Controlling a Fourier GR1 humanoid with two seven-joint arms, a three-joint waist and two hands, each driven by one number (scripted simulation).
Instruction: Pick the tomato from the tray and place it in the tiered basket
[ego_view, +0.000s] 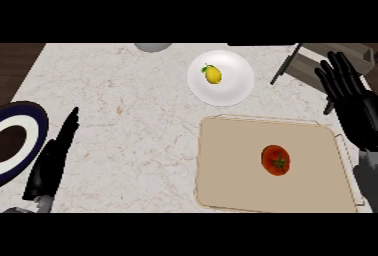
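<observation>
Head view: the right hand (353, 105) is at the right edge, fingers straight and spread, holding nothing. The round red tomato (275, 160) lies on the flat beige square tray (229, 165), below and left of this hand, apart from it. The left hand (52, 160) is at the lower left, fingers extended, empty.

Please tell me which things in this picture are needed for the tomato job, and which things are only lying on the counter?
Needed for the job:
- round red tomato
- flat beige square tray, with the tomato lying on it
- black right hand, open at the right edge

Only lying there:
- small yellow lemon
- round white plate under the lemon
- dark blue-rimmed plate at the left edge
</observation>
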